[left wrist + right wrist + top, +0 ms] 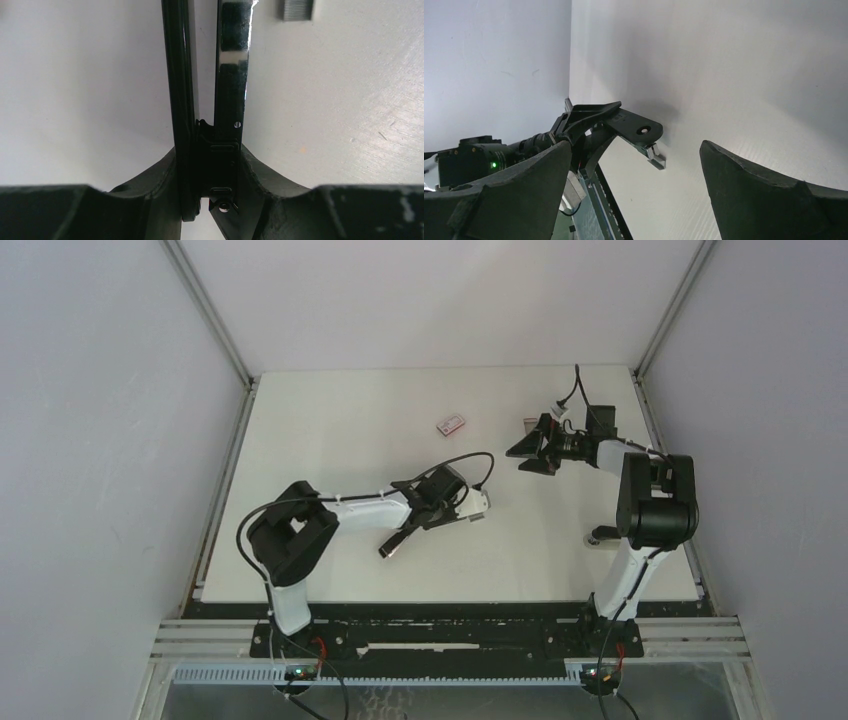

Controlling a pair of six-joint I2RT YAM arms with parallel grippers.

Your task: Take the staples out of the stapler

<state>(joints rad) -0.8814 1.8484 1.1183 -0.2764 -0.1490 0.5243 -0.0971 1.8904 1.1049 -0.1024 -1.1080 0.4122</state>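
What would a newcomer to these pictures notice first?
First comes the left gripper near the middle of the table, shut on the stapler, whose black and chrome arms stand apart. Next is the small strip of staples, lying loose on the table just beyond the chrome arm. The right gripper hangs wide open at the far right, holding nothing.

A robotics lab test cell: a white table [330, 410] boxed in by plain pale wall panels [100, 440] on bare metal posts [205, 310]; a left arm [290, 540] and a right arm [655, 510] bolted to a slotted metal rail [450, 635]; loose cables [340, 692] below.
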